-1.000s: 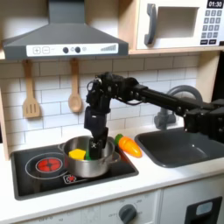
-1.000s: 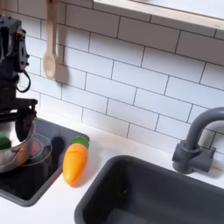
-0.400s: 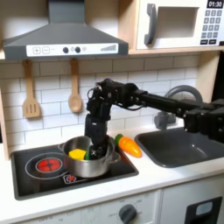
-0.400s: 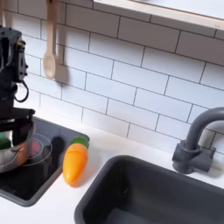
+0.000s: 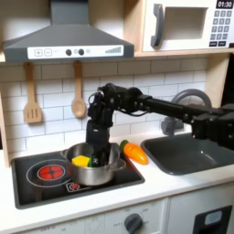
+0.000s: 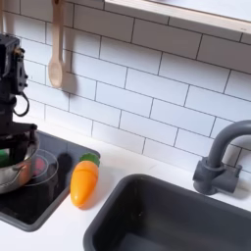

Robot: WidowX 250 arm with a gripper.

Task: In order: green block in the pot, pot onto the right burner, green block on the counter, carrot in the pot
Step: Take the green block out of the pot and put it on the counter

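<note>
The end effector has shifted deeper over the pot (grip state unclear), so the green block extraction looks pending.

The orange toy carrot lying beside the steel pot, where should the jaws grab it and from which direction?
Probably take the orange tapered toy carrot across its thick middle, coming straight down from above. It lies flat at the edge of the glossy black cooktop, green stub toward the tiled wall, so the jaws should close across its width. The shiny round steel pot sits near, so descend clear of its rim.
</note>
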